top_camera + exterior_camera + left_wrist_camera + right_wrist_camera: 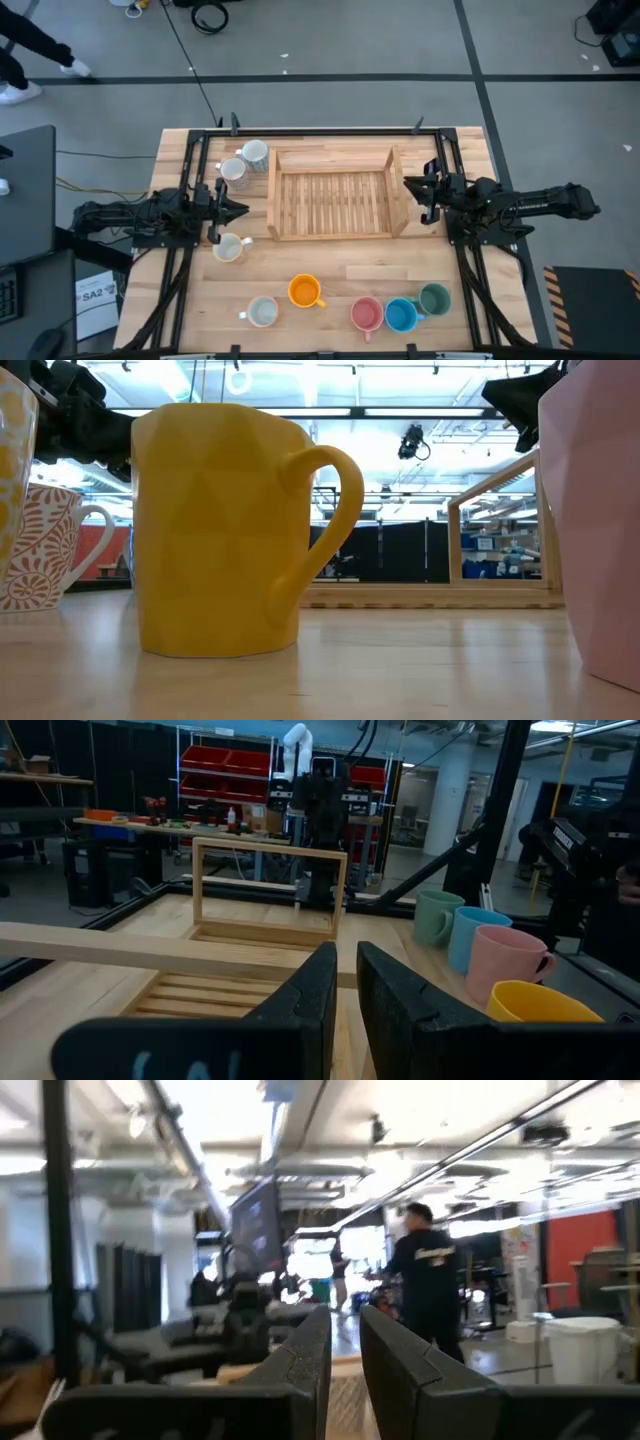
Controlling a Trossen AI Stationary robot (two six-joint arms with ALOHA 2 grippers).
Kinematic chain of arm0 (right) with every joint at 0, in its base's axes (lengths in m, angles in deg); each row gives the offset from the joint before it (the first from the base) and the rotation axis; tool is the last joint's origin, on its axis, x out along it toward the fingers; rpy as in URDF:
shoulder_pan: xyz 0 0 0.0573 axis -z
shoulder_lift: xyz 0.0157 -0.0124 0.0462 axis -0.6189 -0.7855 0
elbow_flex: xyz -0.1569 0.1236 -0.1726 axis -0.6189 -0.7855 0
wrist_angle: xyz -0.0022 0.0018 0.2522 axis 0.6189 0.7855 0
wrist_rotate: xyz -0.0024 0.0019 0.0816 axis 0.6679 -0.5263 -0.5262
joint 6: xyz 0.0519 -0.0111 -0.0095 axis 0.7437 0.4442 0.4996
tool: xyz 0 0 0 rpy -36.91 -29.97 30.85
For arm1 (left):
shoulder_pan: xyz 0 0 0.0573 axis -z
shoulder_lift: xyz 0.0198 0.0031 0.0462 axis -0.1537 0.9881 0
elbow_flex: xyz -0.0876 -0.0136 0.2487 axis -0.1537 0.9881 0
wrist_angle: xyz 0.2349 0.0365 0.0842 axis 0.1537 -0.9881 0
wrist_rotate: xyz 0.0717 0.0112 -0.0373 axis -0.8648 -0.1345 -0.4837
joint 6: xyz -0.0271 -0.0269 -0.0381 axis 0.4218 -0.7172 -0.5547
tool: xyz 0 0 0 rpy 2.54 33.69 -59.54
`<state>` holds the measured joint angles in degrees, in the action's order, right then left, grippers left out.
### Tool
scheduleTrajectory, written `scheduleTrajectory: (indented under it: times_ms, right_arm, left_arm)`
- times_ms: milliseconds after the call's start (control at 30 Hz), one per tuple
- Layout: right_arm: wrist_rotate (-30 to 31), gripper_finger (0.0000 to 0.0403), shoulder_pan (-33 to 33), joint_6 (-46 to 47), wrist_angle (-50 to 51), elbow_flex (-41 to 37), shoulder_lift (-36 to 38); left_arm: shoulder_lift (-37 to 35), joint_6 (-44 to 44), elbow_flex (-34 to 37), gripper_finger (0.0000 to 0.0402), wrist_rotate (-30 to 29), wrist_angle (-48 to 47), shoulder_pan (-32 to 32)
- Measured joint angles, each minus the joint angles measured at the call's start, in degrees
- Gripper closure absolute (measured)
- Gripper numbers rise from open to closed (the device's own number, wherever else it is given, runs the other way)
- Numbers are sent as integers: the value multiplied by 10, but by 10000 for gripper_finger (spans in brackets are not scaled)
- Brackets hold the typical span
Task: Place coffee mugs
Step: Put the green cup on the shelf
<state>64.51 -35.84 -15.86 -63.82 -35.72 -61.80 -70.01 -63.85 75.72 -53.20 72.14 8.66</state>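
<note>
The left tool (238, 210) hangs over the counter (330, 265) just beside the left wall of the slatted wooden tray (333, 205), its fingers nearly together with only a thin slit between them and nothing held. The right tool (410, 186) sits at the tray's right wall, fingers likewise drawn almost shut and empty.

None of the mugs is in the tray. Two whitish-grey mugs (243, 162) stand at the far left corner of the tray, and a cream mug (229, 247) rests just below the left tool. Along the near edge stand another pale mug (262, 312), the orange mug (304, 291), the pink mug (367, 314), the blue mug (401, 315) and the dark green mug (434, 298).

In my judgement, the main risk is the crowding at the right: pink, blue and green stand touching or nearly so, so a tool coming down on one could nudge its neighbour or catch a handle. Fingers this close together would also have to spread before any grasp, or they would simply push a mug aside. The tray walls could snag a mug carried too low.

The high view alone shows the whole layout and both arms. The low view shows the orange mug's faceted sides and a patterned mug (45, 550) behind it, details lost from above. The right wrist view shows mostly the room and two people (425, 1275) standing there.
</note>
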Motion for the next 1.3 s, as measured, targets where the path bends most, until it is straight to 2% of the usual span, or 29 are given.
scheduleTrajectory:
  times_ms: [133, 300, 400, 500, 733, 867, 1000, 1133, 1300]
  right_arm:
    - [19, 305, 0, 39, -15, 11, 0]
    - [19, 241, 0, 61, 14, 60, 0]
    - [17, 207, 0, 61, 84, 112, 0]
    - [6, 186, 0, 61, 219, 184, -2]
    - [-9, 181, -3, 121, 541, 372, -42]
    - [-56, 182, -15, 190, 664, 453, -67]
    - [-119, 183, -31, 268, 711, 504, -83]
    - [-181, 183, -54, 354, 712, 516, -95]
    - [-192, 183, -91, 434, 744, 516, -119]
  left_arm:
    - [0, 0, 0, 351, 0, 0, 0]
    - [0, 0, 0, 351, 0, 0, 0]
    - [0, 0, 0, 351, 0, 0, 0]
    - [0, 0, 0, 351, 0, 0, 0]
    - [0, 0, 0, 351, 0, 0, 0]
    - [0, 0, 0, 351, 0, 0, 0]
    - [0, 0, 0, 351, 0, 0, 0]
    - [0, 0, 0, 351, 0, 0, 0]
    - [0, 0, 0, 351, 0, 0, 0]
